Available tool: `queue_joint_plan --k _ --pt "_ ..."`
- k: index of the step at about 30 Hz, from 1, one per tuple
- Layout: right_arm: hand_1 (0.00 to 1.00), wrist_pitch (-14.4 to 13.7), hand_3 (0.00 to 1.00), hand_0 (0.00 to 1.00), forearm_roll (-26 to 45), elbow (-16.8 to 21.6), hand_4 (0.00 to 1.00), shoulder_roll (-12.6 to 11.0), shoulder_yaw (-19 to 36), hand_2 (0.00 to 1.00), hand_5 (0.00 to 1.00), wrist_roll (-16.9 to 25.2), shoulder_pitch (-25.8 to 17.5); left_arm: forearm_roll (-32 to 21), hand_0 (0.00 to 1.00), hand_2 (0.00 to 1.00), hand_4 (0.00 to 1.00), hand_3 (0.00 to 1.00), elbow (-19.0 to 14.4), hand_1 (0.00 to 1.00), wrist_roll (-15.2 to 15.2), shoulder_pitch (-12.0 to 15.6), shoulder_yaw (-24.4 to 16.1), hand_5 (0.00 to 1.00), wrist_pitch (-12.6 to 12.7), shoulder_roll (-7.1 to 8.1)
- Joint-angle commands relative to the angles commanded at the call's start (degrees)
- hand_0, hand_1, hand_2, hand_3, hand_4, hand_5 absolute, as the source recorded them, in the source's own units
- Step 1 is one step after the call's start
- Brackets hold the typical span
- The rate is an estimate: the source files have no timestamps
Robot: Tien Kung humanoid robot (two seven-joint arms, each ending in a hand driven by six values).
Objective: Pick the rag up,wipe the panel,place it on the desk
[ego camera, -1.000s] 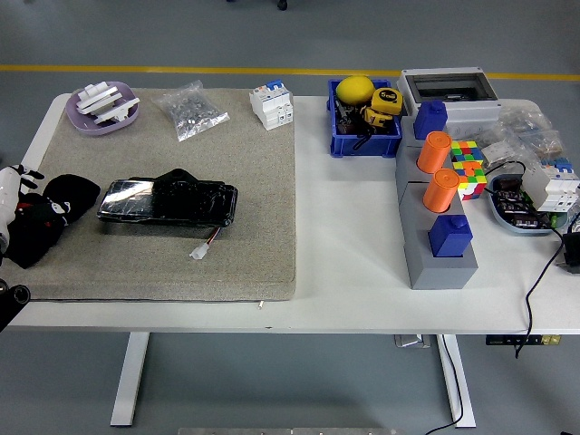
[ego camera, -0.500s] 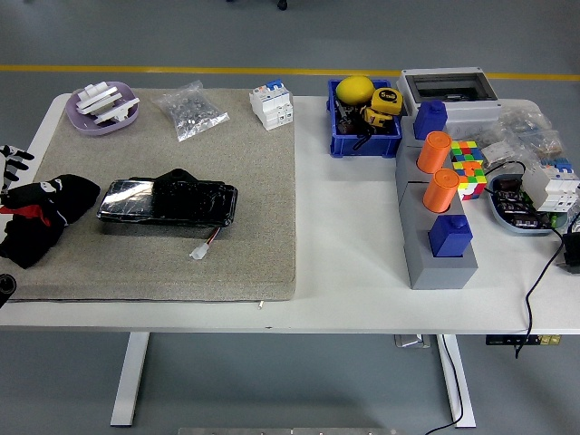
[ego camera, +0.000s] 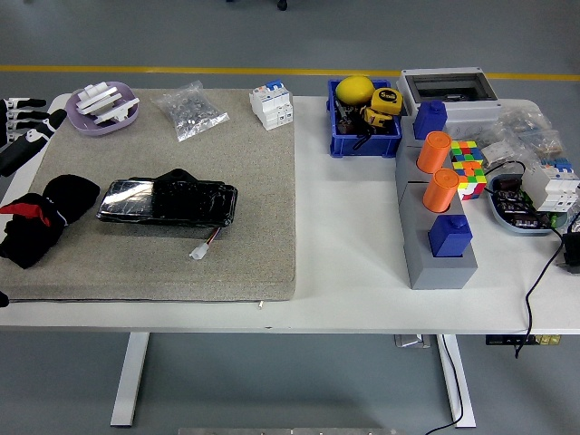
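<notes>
In the head view, the left hand (ego camera: 25, 127) has lifted away from the rag (ego camera: 41, 220) since a second ago, when it lay against the cloth at the left edge; now it hovers well apart, up near the table's (ego camera: 353, 272) far left corner, its white fingers (ego camera: 18, 107) spread loosely and holding nothing. The rag stays where it was, a soft, crumpled black heap with a red strip, lying on the mat's (ego camera: 254, 208) left part, just beside the panel (ego camera: 169, 201). The panel has not moved: a long, glossy black slab, wrapped in shiny film, with a short wire and white plug (ego camera: 201, 248) at its near right corner. The mat is a coarse, grey-beige felt rectangle. A lilac dish (ego camera: 102, 107) of white clips sits near the hand.
</notes>
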Motion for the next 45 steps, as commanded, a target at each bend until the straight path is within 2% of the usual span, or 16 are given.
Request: queue_joint_plan --k 1,2,7,8,9,13,14,19,20,36,45 --pt "0.673 0.0 0.632 0.708 0.5 0.1 0.998 0.1 -0.6 0.692 0.536 0.3 -0.1 -2.6 0.462 0.629 0.963 0.655 -0.4 0.594 -1.1 0.4 -0.8 0.622 -0.8 -0.63" --pt "0.674 0.1 0.632 0.708 1.0 0.1 0.998 0.1 -1.1 0.692 0.535 0.5 -0.2 -4.8 0.468 0.622 0.917 0.603 -0.6 0.596 -1.7 0.6 -1.4 0.541 -1.4 -1.15" --pt "0.674 0.2 0.632 0.708 3.1 0.3 0.998 0.3 -3.3 0.692 0.535 1.6 -0.4 -15.7 0.468 0.622 0.917 0.603 -1.9 0.596 -3.7 1.0 -4.2 0.541 -4.7 -4.07" --pt "0.674 0.3 0.632 0.707 3.5 0.3 0.998 0.4 -3.7 0.692 0.535 1.8 -0.4 -17.3 0.468 0.594 0.882 0.587 -2.0 0.596 -3.9 1.0 -4.9 0.430 -5.6 -4.93" --pt "0.674 0.3 0.632 0.707 3.7 0.3 0.998 0.5 -4.1 0.692 0.535 2.0 -0.3 -19.2 0.468 0.594 0.882 0.587 -2.1 0.596 -4.0 0.9 -5.5 0.430 -6.6 -5.89" --pt "0.674 0.4 0.632 0.707 4.7 0.1 0.998 0.9 -5.0 0.692 0.535 2.5 -0.1 -21.5 0.468 0.594 0.882 0.587 -2.5 0.596 -4.2 0.3 -6.2 0.430 -7.3 -7.98" --pt "0.673 0.4 0.631 0.709 4.6 0.1 0.998 1.0 -5.0 0.693 0.535 2.5 0.0 -21.5 0.469 0.590 0.879 0.586 -2.6 0.593 -4.2 0.2 -6.2 0.402 -7.3 -8.16" --pt "0.673 0.6 0.631 0.709 5.8 0.3 0.998 1.0 -6.7 0.693 0.535 3.4 0.3 -21.2 0.469 0.590 0.879 0.586 -3.3 0.593 -4.0 0.5 -6.5 0.402 -8.2 -8.38" --pt "0.673 0.6 0.632 0.709 6.2 0.4 0.998 1.0 -7.1 0.693 0.536 3.6 0.3 -21.1 0.472 0.590 0.862 0.586 -3.7 0.594 -3.9 0.7 -6.6 0.365 -8.4 -8.33" --pt "0.673 0.5 0.634 0.708 6.1 0.3 0.998 1.4 -7.1 0.693 0.541 3.6 0.2 -24.6 0.470 0.589 0.857 0.584 -2.9 0.596 -3.5 2.1 -6.7 0.347 -10.6 -8.74" --pt "0.674 0.5 0.635 0.709 5.9 0.2 0.998 1.5 -6.9 0.692 0.543 3.6 0.3 -25.3 0.466 0.588 0.855 0.584 -2.5 0.588 -3.3 2.2 -6.5 0.342 -10.9 -8.49"
